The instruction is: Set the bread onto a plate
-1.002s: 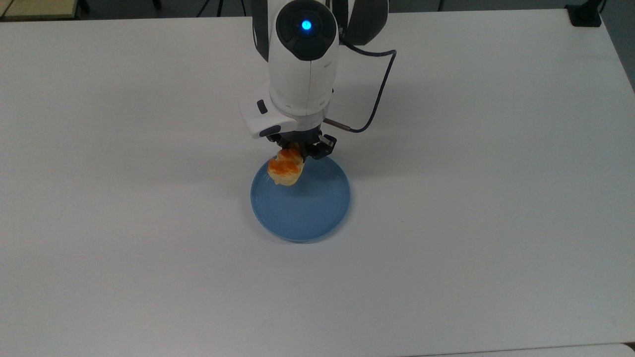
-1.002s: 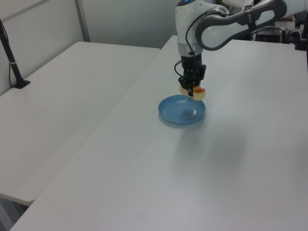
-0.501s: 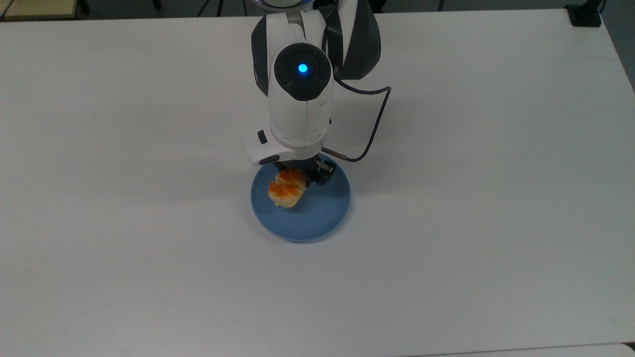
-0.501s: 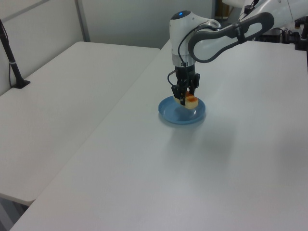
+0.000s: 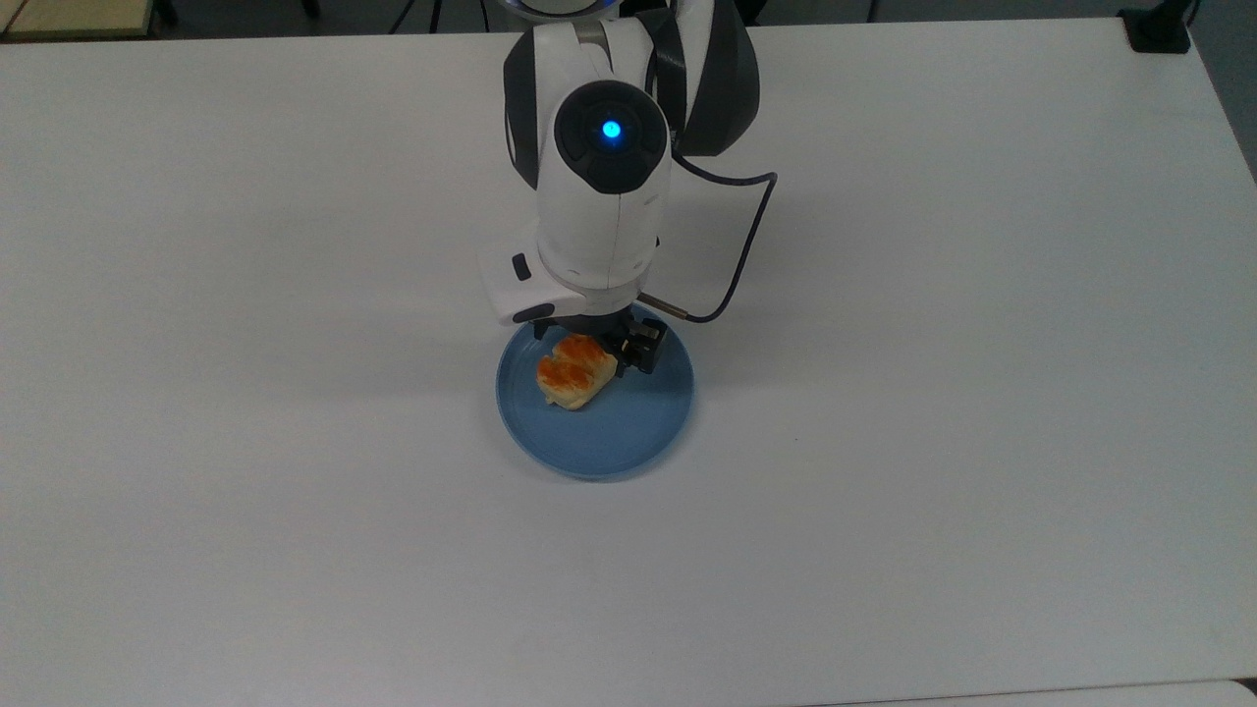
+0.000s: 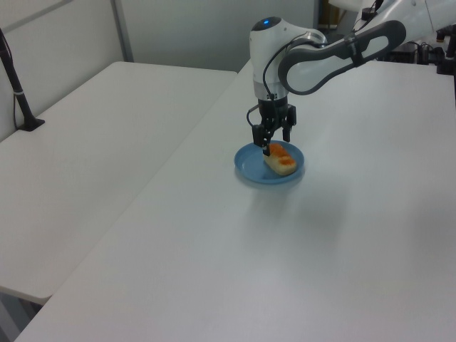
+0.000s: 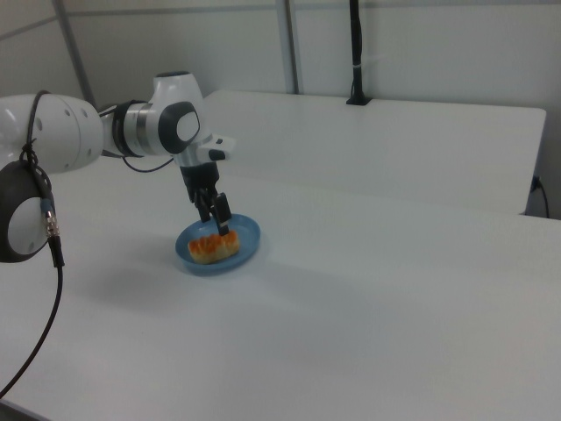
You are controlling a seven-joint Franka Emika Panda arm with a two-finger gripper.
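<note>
Now the bread (image 5: 575, 372) lies diagonally on the plate (image 5: 628, 437), claw (image 5: 591, 346) released

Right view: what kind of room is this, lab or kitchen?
Most likely a robotics lab or test room, not a kitchen: bare white tables pushed together, a black clamped pole at the far table's edge, plain partition walls, and a lone blue plate.
</note>
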